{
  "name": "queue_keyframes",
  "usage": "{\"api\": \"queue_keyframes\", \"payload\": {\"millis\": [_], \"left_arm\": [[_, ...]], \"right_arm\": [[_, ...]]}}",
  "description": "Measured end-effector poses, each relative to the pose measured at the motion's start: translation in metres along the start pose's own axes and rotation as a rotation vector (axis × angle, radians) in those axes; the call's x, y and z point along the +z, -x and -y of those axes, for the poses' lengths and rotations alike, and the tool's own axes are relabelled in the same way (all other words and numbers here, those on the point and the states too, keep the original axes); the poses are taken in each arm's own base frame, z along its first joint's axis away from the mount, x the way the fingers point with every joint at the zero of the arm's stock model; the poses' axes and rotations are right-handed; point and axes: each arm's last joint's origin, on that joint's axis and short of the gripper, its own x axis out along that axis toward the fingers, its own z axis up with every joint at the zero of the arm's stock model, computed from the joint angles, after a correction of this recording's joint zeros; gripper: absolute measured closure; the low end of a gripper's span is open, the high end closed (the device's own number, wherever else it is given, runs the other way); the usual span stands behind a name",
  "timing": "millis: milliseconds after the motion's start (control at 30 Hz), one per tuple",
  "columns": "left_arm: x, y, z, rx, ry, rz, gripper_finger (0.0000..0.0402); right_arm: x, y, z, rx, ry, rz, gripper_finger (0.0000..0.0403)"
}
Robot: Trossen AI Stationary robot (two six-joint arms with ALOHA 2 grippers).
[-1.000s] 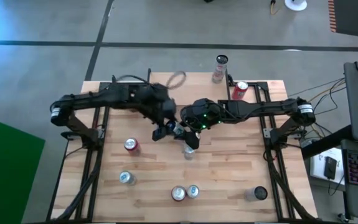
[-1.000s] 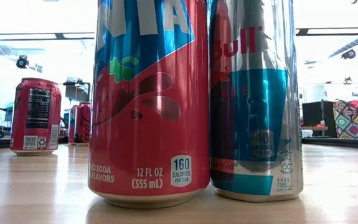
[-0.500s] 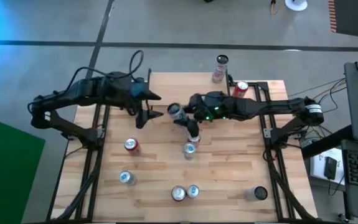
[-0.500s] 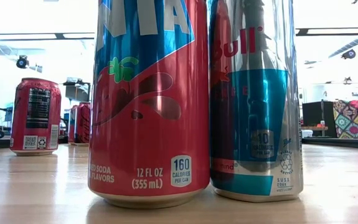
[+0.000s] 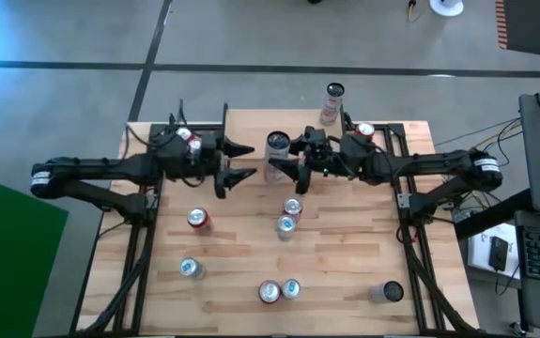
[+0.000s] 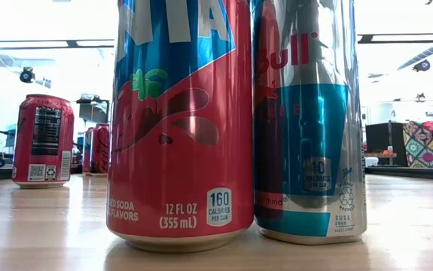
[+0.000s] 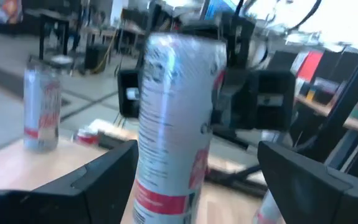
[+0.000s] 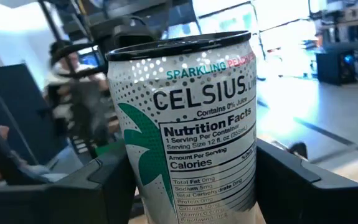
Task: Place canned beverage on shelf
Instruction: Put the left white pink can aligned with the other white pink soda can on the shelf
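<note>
Since the earlier high view both arms have pulled back toward 12 o'clock: the left hand (image 5: 241, 163), then down mid-surface beside the right one, is now at about 11 o'clock with fingers spread and empty, pointing at the can. The right hand (image 5: 288, 172) has lifted off the middle and now grips the white Celsius can (image 5: 277, 155) upright, a finger (image 8: 101, 186) on either side, just right of the left hand, around 12 o'clock from centre. Right arm stretches in from 3 o'clock, left arm from 9 o'clock. Slatted surface (image 5: 345, 244) holds loose cans: red can (image 5: 197, 220) at 8 o'clock, a pair (image 5: 288, 218) at centre, red and silver cans (image 5: 279, 291) at 6 o'clock. No shelf visible that I can pick out.
</note>
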Motion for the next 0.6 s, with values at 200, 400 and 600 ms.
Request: {"api": "queue_keyframes", "payload": {"millis": [200,400,600], "left_arm": [[-0.015,-0.014,-0.004,0.035,-0.024,-0.069,0.0084],[-0.024,-0.039,-0.006,0.044,-0.033,-0.124,0.0052],[-0.015,-0.06,-0.002,0.051,-0.062,-0.197,0.005]], "right_arm": [[-0.001,-0.003,0.0,0.015,0.002,-0.001,0.0159],[0.011,-0.005,0.0,0.064,0.021,0.008,0.0159],[0.011,-0.004,0.0,0.078,0.014,-0.004,0.0158]]}}
